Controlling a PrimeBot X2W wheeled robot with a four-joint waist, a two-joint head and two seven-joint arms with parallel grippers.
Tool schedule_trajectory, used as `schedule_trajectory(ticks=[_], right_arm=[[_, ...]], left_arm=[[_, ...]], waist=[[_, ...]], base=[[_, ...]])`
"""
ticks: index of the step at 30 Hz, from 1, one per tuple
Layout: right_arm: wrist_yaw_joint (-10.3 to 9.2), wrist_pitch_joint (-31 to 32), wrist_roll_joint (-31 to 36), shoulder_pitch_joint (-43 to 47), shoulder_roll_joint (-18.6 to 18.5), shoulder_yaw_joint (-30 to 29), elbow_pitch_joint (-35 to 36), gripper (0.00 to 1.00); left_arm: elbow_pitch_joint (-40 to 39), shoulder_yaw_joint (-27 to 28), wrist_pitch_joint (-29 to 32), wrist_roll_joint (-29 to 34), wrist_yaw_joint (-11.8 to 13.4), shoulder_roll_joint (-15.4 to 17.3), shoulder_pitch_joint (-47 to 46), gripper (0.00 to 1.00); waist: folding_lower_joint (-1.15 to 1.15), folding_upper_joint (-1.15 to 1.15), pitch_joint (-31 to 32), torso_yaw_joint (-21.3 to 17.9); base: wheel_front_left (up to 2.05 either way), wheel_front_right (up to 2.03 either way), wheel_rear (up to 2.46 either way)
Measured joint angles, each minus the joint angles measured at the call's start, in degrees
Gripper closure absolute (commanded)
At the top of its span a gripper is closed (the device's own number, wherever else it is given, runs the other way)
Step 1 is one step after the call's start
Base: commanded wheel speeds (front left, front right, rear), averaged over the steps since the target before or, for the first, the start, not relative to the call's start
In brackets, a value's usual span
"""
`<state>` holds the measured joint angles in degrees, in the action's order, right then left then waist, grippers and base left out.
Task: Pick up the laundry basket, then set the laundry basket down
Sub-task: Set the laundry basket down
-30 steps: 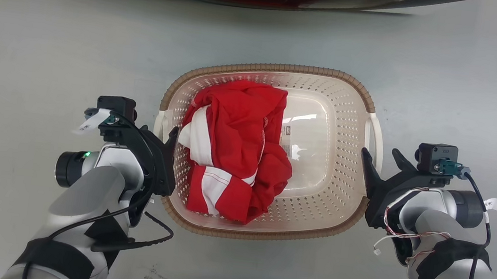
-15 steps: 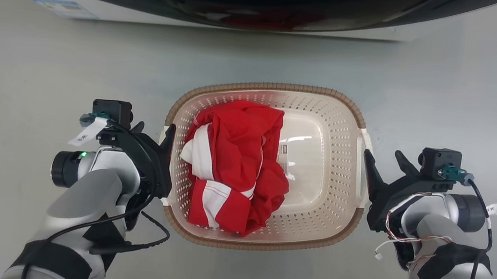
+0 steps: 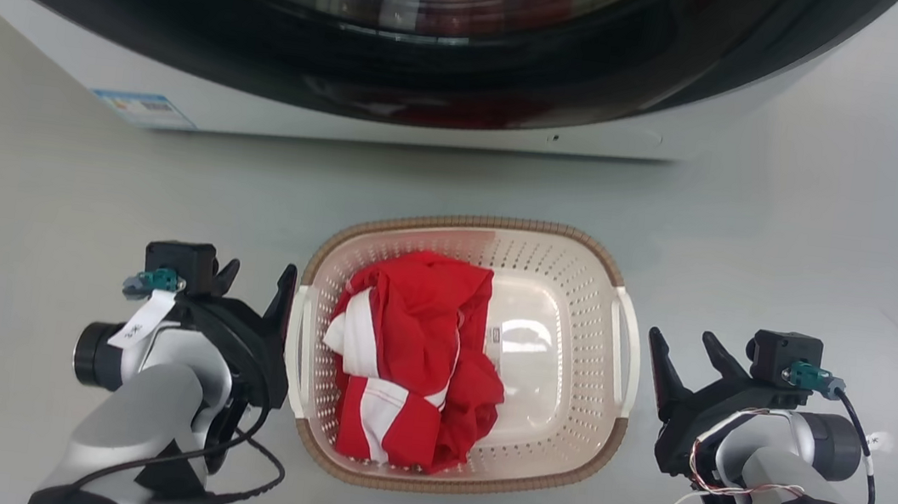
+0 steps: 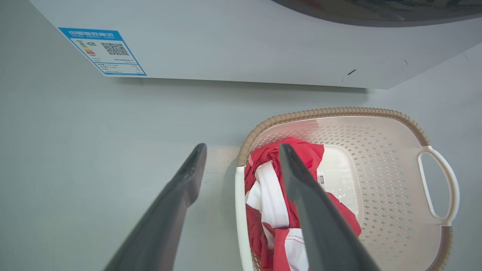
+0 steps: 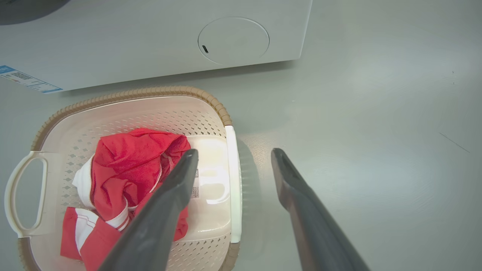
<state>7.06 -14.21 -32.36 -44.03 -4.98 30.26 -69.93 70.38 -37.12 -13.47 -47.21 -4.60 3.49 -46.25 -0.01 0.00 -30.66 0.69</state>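
Grey floor in front of the washing machine, and I've got the laundry basket sitting flat on it with a red-and-white garment bunched in its left half. My left gripper is spread wide and empty right beside the left handle, right gripper equally wide and empty just off the right handle, neither touching that I can see.

You see the laundry basket in cream perforated plastic, its smooth bottom faintly glossy — the rim brown with a ribbed, woven look. The red-and-white garment inside is soft matt cloth. The washing machine has a smooth white panel and a glossy dark door; the floor is smooth, near-matt grey.
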Motion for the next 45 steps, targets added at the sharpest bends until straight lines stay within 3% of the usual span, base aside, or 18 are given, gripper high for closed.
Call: schedule_trajectory(ticks=[16,33,45], right_arm=[[-0.57,-0.1,-1.0,8.4,-1.4,-4.6,10.8,0.0],[-6.32,-0.1,3.8,20.3,-5.0,-9.7,31.1,0.0],[-10.17,-0.1,7.4,31.6,-6.6,-12.6,46.1,0.0]], left_arm=[[-7.9,2.7,-0.8,1.4,1.1,2.7,6.6,0.0],[-30.2,6.7,-0.8,9.0,8.6,7.0,19.0,0.0],[-49.3,10.3,-0.8,14.8,11.2,9.3,31.1,0.0]], waist=[[-0.01,0.0,12.3,-0.4],[0.0,0.0,22.1,-0.8],[0.0,0.0,27.4,-0.5]], base=[[0.0,0.0,0.0],[0.0,0.0,0.0],[0.0,0.0,0.0]])
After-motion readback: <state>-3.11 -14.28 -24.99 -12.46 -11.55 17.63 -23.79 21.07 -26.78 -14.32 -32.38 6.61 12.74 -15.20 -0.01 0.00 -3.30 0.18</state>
